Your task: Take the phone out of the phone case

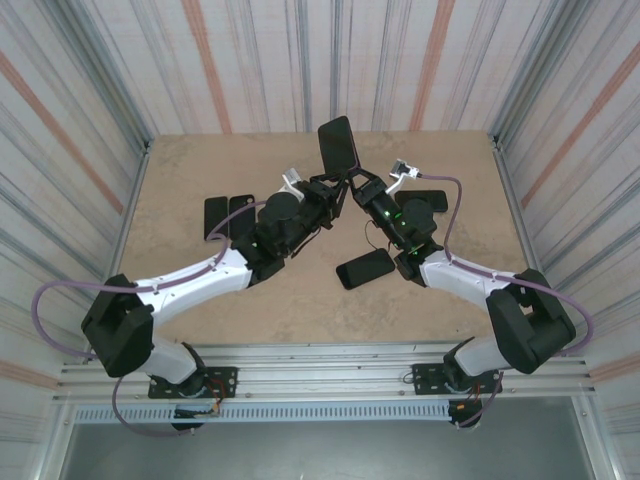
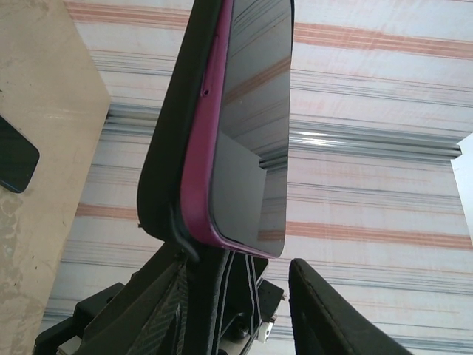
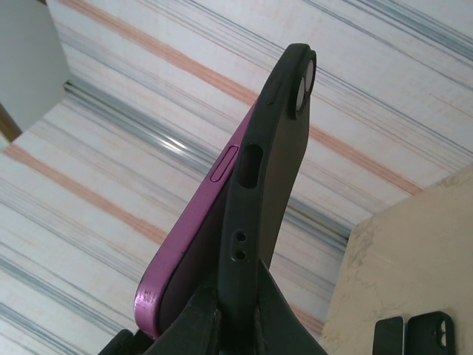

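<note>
Phone (image 2: 251, 89), held roughly level by its phone case (image 3: 262, 200) in the clenched right jaws, lies just beyond the parted left jaws.

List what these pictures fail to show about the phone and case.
- Phone, far end: left wrist view, cut off by the top edge.
- Phone case, base: right wrist view, covered by the right gripper.
- Dark slabs on the table: top view, undersides hidden.

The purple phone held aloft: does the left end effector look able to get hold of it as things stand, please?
Probably yes: the phone lies just beyond the open fingers of the left end effector, its purple edge bare of the black case that the right end effector clamps.
</note>
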{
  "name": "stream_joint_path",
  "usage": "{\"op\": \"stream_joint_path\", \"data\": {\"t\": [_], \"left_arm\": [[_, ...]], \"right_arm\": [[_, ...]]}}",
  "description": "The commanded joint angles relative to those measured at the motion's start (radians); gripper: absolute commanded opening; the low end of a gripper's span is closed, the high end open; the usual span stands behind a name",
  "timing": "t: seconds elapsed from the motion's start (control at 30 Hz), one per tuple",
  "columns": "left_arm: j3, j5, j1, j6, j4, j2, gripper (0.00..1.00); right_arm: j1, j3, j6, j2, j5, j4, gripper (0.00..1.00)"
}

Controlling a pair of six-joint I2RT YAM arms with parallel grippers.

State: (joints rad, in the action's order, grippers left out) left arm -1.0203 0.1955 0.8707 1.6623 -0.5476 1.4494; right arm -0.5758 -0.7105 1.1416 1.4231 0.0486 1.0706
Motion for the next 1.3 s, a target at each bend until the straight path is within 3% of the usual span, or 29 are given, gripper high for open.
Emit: {"op": "stream_joint_path", "data": {"t": [0.0,0.87,1.27], "left_arm": [[0.007,0.019,-0.007,-0.009,-0.023,-0.039,0.37],[0.001,0.004,-0.067,0.025,-0.048,0.02,0.36],[-0.106,0.036,-0.057,0.086,-0.158,0.156,0.34]], "right_arm": [[0.001,0.003,-0.022,-0.004,-0.011,0.081,0.0],[-0.013,0.023,-0.036,-0.005,0.008,0.156,0.0],[-0.045,0.048,-0.036,0.033,-0.055,0.254,0.0]]}}
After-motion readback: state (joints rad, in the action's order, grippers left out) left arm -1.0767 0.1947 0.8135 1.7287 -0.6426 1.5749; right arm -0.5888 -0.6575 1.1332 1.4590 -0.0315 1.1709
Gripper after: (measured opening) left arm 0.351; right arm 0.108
